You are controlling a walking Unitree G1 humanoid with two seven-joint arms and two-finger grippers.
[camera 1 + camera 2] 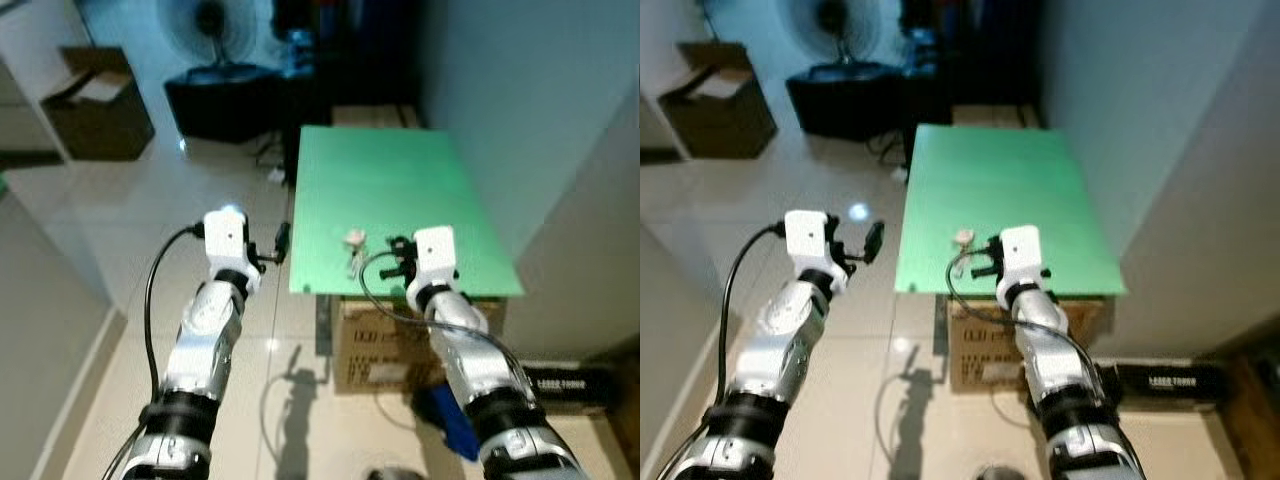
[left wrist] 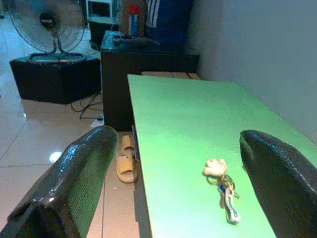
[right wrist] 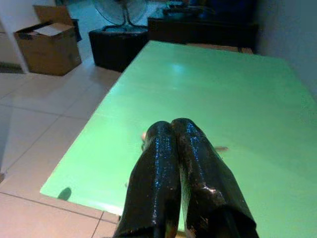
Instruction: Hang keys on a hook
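Note:
A bunch of keys [image 1: 354, 250] with a pale fob lies near the front edge of the green table [image 1: 400, 180]. My right gripper [image 1: 398, 248] hovers well above that front edge, just right of the keys, its two black fingers [image 3: 171, 148] pressed shut with nothing between them. In the right wrist view those fingers cover most of the keys. My left gripper [image 1: 272, 252] is held open beside the table's front left corner, over the floor. In the left wrist view the keys [image 2: 225, 191] lie ahead between its spread fingertips [image 2: 84, 163].
A cardboard box [image 1: 390, 340] stands under the table, with a blue object [image 1: 450, 420] on the floor beside it. At the far end are a black cabinet [image 1: 225, 100] and a fan [image 1: 210, 25]. A grey wall [image 1: 560, 150] runs along the right. Slippers [image 2: 126, 161] lie by the table.

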